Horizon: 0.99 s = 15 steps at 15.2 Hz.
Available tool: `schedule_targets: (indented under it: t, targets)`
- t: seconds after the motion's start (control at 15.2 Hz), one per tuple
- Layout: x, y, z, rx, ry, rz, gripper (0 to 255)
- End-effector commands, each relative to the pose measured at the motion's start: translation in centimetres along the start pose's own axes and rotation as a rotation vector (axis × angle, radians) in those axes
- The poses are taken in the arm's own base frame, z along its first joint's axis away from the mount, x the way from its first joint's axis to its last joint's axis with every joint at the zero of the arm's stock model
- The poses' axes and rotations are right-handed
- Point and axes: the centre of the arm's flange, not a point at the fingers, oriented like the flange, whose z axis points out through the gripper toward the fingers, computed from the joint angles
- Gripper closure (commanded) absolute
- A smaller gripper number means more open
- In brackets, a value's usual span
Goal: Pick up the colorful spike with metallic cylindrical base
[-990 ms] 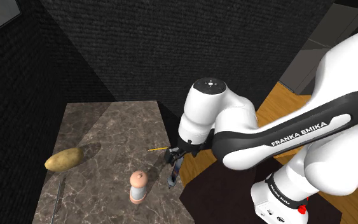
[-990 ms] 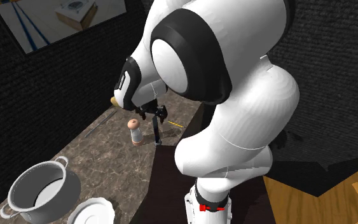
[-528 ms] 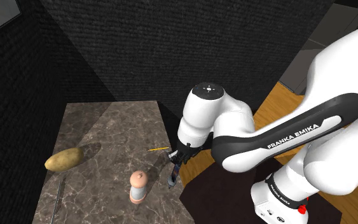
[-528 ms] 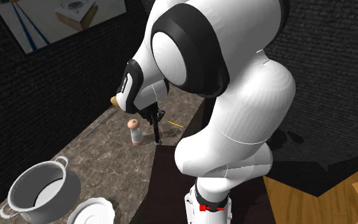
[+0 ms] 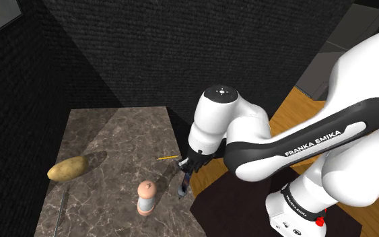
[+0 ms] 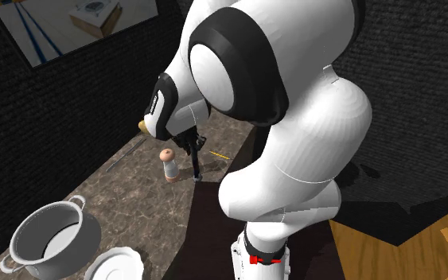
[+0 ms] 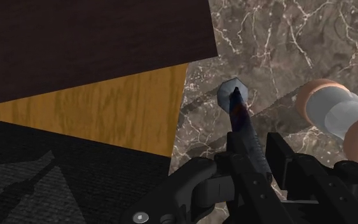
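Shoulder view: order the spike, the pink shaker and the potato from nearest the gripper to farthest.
1. spike, right at the gripper.
2. pink shaker, just left of it in that view.
3. potato, far off toward the view's left.

Looks like a home kitchen: marble counter (image 5: 120,145) with pot (image 6: 51,239), plate (image 6: 118,266) and potato (image 5: 67,167); wood floor (image 6: 445,246).

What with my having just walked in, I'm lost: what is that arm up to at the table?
The white arm holds its pincer low at the marble table's edge, over the dark, multicoloured spike, which stands upright on its grey base. Whether the spike is gripped, I cannot tell. A peach shaker stands nearby.
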Motion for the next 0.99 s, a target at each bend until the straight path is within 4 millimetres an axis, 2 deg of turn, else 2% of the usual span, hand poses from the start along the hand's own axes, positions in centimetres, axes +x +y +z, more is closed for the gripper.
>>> schedule_targets:
  t: [0.0, 0.79, 0.92]
  targets:
    - [0.1, 0.1, -0.9, 0.000, -0.001, 0.000, 255]
    - [0.3, 0.5, -7.2, 0.000, -0.001, 0.000, 255]
    - [0.3, 0.5, -7.3, 0.000, -0.001, 0.000, 255]
